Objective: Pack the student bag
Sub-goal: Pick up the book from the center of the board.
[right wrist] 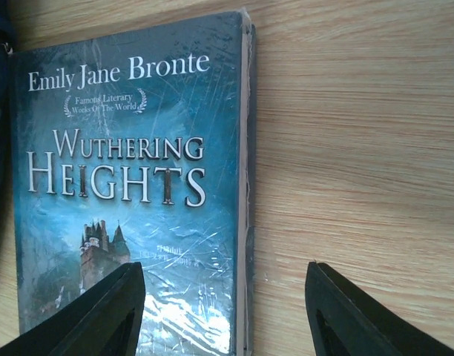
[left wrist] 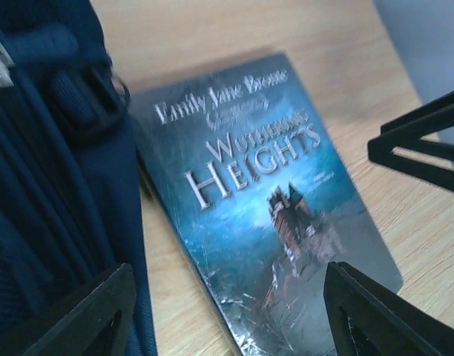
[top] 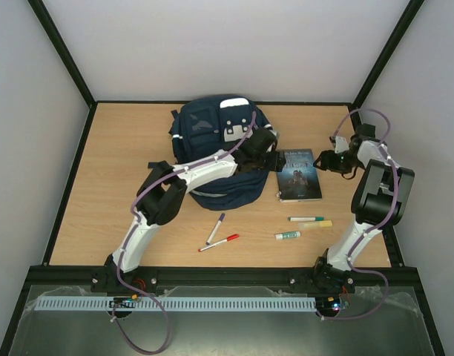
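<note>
The wooden table [top: 101, 170] is carrying everything. The student bag [top: 212, 141], navy with white patches, is lying front up at the back centre of the table and is by far the biggest thing on it. The left arm [top: 197, 172] is reaching across the bag's lower half, and the right arm [top: 375, 193] is bending in from the right edge. Just beside the bag's right side a book [top: 299, 176] is lying face up in shiny film, its cover reading Wuthering Heights. The left gripper [top: 275, 158] is hovering over the book's bag-side part with its jaws standing apart, gripping nothing. The right gripper [top: 327, 159] is hanging at the book's right edge, one finger over the cover and the other over bare wood, likewise spread and holding nothing. Nearer the arm bases, well apart from the bag, a purple marker [top: 216, 228] and a red marker [top: 219, 242] are lying close together. A green marker [top: 305, 219], a pale yellow stick [top: 321, 224] and a small white-and-green tube [top: 288, 235] are lying below the book
</note>
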### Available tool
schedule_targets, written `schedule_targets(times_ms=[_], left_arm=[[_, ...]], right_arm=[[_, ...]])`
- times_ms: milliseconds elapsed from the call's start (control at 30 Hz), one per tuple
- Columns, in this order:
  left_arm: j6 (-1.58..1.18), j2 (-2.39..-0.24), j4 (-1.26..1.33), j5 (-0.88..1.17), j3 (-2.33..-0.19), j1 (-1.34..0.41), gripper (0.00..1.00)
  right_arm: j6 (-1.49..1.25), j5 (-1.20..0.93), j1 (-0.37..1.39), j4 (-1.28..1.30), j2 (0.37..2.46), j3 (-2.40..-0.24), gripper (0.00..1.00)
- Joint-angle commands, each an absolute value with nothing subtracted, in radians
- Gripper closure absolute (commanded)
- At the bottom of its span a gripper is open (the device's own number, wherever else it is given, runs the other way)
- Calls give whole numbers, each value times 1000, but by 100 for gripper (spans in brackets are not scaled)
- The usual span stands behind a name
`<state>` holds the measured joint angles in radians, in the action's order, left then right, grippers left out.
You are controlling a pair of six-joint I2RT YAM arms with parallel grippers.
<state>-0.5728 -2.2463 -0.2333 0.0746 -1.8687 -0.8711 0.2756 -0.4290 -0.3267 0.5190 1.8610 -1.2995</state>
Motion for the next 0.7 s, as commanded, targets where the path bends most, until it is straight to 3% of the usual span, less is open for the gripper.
schedule_targets(times_ms=[0, 233, 667], left_arm=[[-663, -2281, -225, 185, -1862, -903, 28], [-717, -2312, -222, 171, -1787, -906, 22], [-813, -2364, -189, 172, -1767, -871, 21]], right_arm=[[235, -455, -323, 483, 1887, -1245, 41], [197, -493, -322, 426, 1928, -1190, 49], [183, -457, -318, 397, 1975, -1163, 58]])
